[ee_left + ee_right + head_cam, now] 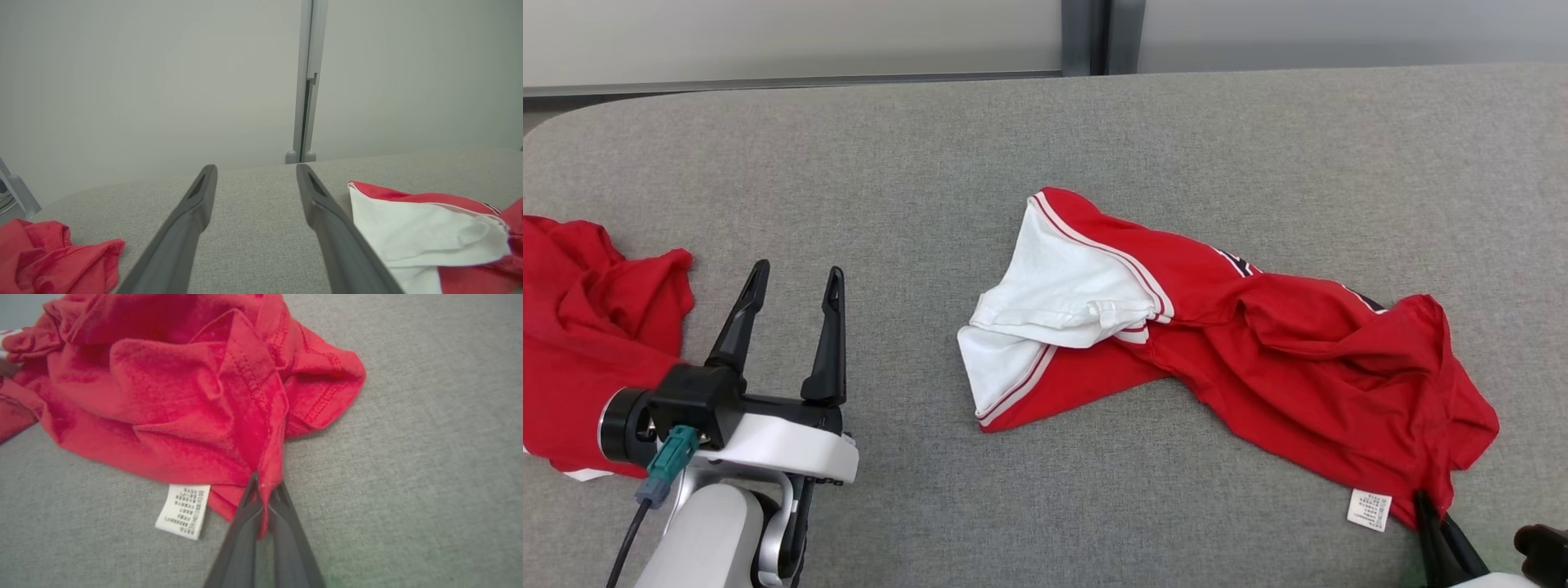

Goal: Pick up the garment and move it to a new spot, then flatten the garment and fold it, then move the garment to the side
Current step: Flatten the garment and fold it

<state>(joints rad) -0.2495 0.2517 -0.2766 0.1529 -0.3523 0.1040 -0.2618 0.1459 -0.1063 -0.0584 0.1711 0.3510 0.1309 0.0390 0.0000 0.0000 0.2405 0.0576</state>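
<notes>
The garment [1258, 343] is a red shirt with white sleeves, lying crumpled across the middle and right of the grey table. My right gripper [1427, 510] is shut on the garment's near red hem at the lower right; in the right wrist view the red cloth [196, 396] is pinched between the two dark fingertips of that gripper [265, 489], beside a white care label [183, 511]. My left gripper [795, 278] hovers open over bare table, left of the white sleeve [416, 232]. Its two fingers [192, 220] hold nothing.
A second red cloth [588, 327] lies heaped at the table's left edge, beside my left arm, and shows as a red heap [53, 261] in the left wrist view. The grey fabric table [1045, 139] runs back to a pale wall with a vertical post [306, 81].
</notes>
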